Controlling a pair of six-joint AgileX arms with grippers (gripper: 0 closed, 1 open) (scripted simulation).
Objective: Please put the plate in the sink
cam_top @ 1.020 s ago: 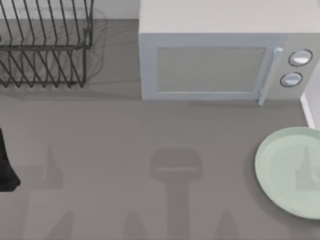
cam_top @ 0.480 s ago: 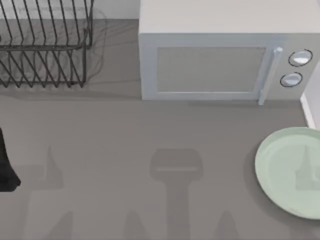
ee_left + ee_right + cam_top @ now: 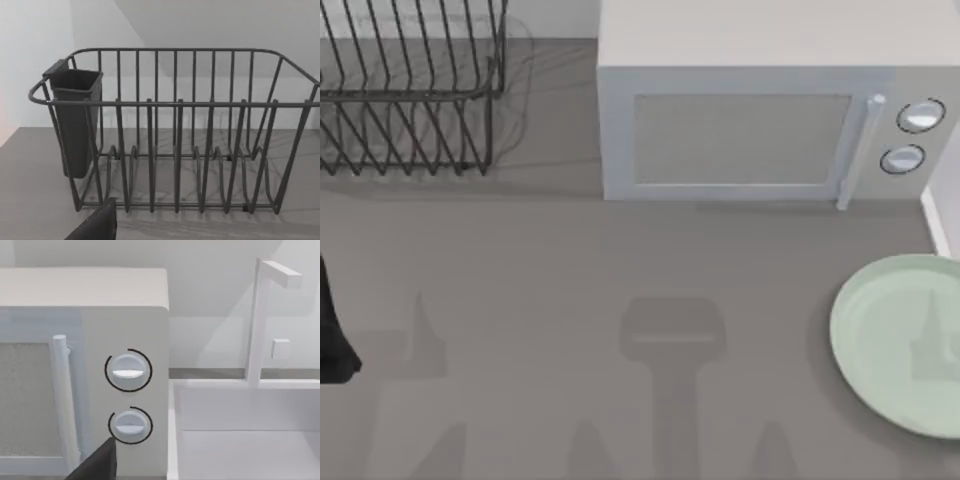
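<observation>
The pale mint-green plate [image 3: 905,340] lies flat on the grey table at the right edge of the top view, partly cut off by that edge. Just behind it, a thin white rim marks the sink [image 3: 938,222]. In the right wrist view the sink [image 3: 245,440] is a white basin beside the microwave, with a white tap [image 3: 260,325] standing behind it. A dark part of my right gripper [image 3: 96,465] shows at that view's edge, well short of the sink. A dark part of my left gripper [image 3: 95,226] faces the dish rack. My left arm [image 3: 328,335] sits at the table's left edge.
A grey microwave [image 3: 750,125] with two round knobs [image 3: 918,116] stands at the back, left of the sink. A black wire dish rack [image 3: 410,90] with a dark cutlery cup [image 3: 75,120] stands at the back left. Bare grey table [image 3: 570,270] lies between the plate and my left arm.
</observation>
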